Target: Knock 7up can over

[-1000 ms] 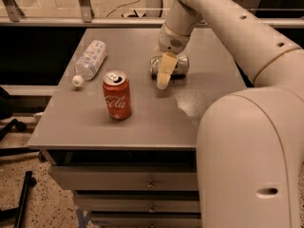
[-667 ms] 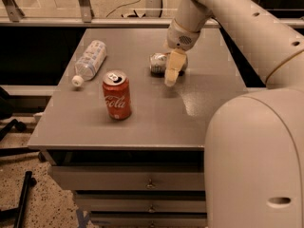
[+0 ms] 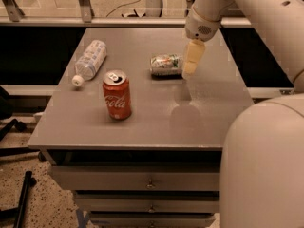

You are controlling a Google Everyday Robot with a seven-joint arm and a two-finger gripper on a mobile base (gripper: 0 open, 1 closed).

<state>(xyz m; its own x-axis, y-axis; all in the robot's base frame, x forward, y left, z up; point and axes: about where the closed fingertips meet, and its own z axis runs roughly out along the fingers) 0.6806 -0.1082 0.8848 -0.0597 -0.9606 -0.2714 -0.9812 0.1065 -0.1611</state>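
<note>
While 7up can (image 3: 166,64) lies on its side, claw (image 3: 189,71) (spread unclear) hangs just beside it, red can (image 3: 117,95) upright

Smooth white rounded arm (image 3: 247,4), cream hand (image 3: 189,70) above tabletop (image 3: 142,127)

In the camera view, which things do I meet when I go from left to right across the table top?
The bottle → red can → 7up can, lying on its side → hand, just right of the 7up can, above the table.
</note>
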